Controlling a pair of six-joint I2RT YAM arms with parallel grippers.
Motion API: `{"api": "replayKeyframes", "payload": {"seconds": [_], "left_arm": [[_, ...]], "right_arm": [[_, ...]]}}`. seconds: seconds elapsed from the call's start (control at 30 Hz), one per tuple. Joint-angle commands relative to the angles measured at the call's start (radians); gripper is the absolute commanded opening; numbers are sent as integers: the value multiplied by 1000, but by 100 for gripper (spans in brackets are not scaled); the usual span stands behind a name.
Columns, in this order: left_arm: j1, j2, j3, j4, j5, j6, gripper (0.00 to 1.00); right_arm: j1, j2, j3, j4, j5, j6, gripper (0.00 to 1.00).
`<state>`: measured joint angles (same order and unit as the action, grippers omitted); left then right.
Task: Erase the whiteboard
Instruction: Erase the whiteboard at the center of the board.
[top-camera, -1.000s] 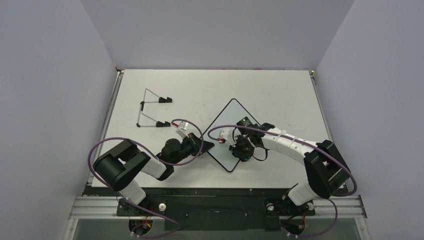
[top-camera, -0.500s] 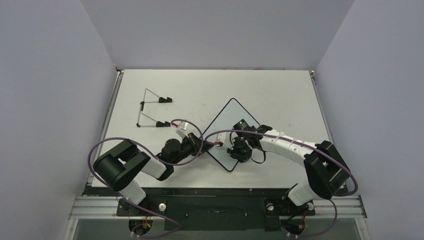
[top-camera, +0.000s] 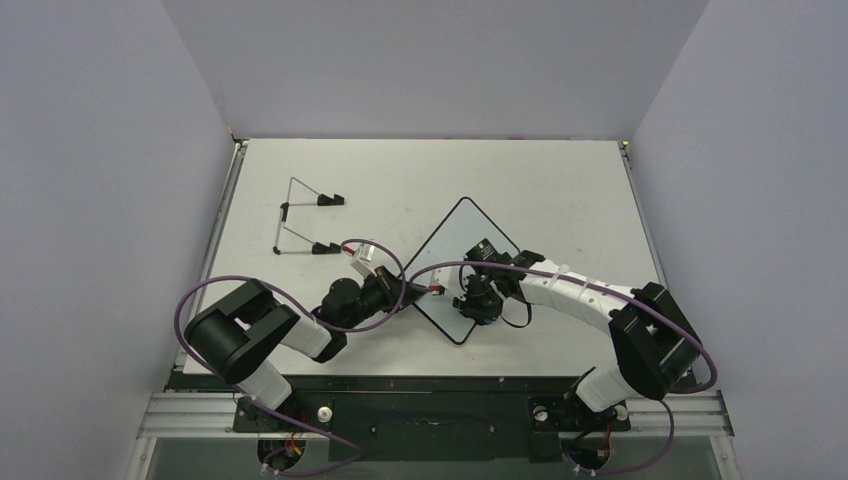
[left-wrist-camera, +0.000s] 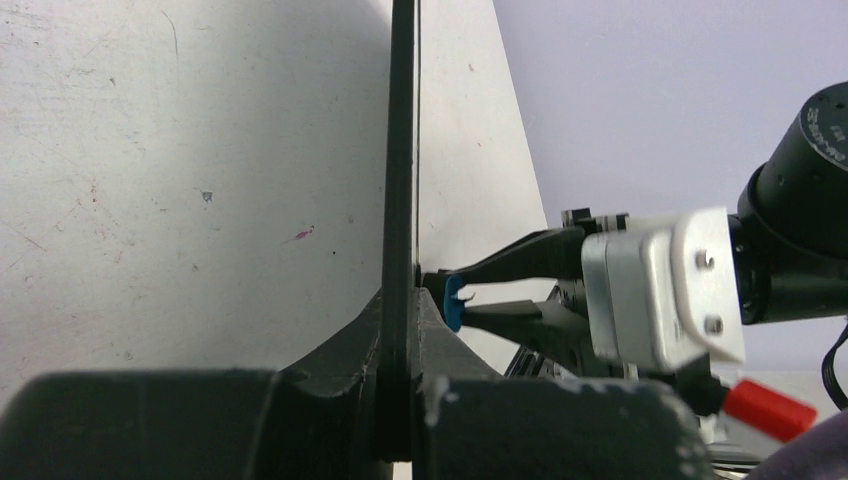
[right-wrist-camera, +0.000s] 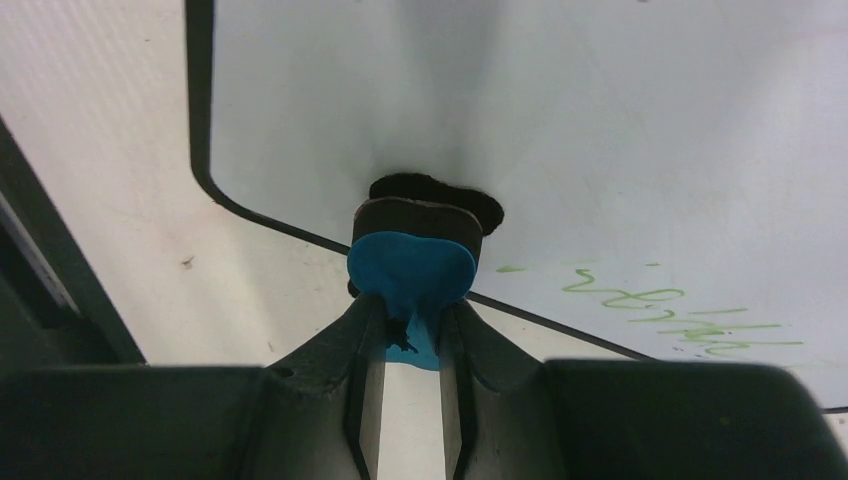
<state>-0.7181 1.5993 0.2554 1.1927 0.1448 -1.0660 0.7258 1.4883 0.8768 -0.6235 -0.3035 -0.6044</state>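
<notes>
Right wrist view: right jaws are gripping the blue eraser (right-wrist-camera: 410, 268), touching the whiteboard (right-wrist-camera: 600, 120) ahead. Left jaws are clamping the whiteboard's rim.

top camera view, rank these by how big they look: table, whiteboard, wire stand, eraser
1. table
2. whiteboard
3. wire stand, going by its outline; it is only thin wire
4. eraser, smallest, though nearly hidden beneath the right gripper in that view
</notes>
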Motion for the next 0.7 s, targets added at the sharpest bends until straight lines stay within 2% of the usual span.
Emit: {"api": "replayKeyframes", "payload": {"seconds": [0.0,0.13,0.23,0.33,0.53,0.67], "left_arm": [[-5,-55,11,151,19,-25,0],[-6,-62,11,150,18,-24,0],[-6,-59,11,151,19,-25,0],[-6,-55,10,155,22,-25,0],[-6,-61,2,159,20,-25,0],[-4,-77,-4,144,13,-19,0]], "right_arm": [[15,-11,9,2,-11,-4,0],[-41,1,15,75,128,76,0],[-84,4,4,103,158,94,0],[-80,4,-1,79,124,77,0],[37,16,5,-39,-24,-37,0],[39,35,14,-19,30,-26,0]]}}
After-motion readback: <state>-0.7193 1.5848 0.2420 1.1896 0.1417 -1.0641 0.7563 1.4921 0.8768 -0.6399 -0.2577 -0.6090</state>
